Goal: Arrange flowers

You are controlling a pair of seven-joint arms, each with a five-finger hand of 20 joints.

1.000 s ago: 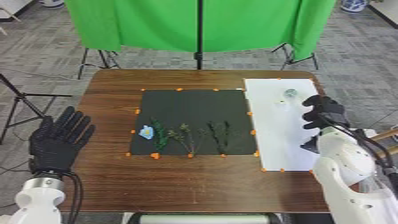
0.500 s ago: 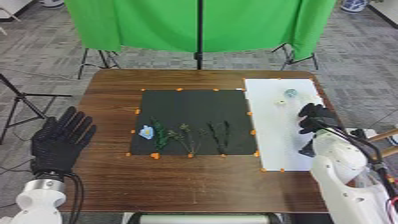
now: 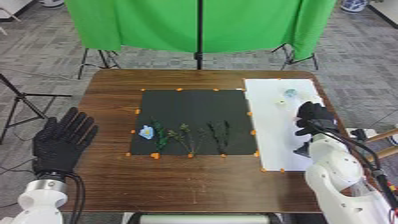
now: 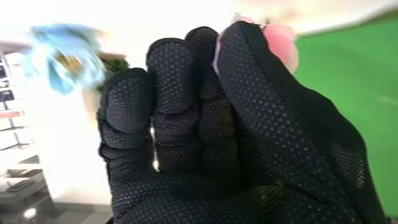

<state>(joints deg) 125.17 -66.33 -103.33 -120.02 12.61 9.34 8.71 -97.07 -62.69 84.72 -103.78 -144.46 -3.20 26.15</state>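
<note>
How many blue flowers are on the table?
2: one blue flower on the dark mat, near its left edge; another on the far part of the white sheet. More could be hidden by the right hand.

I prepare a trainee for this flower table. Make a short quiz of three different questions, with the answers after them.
1. True or false: the blue flower lies on the black mat.
2. Which is at the white sheet?
A) the left robot hand
B) the right robot hand
C) both
3. Fill the gap: in the right wrist view, ____ petals show beside a gloved fingertip.

Key: 1 true; 2 B; 3 pink
</note>
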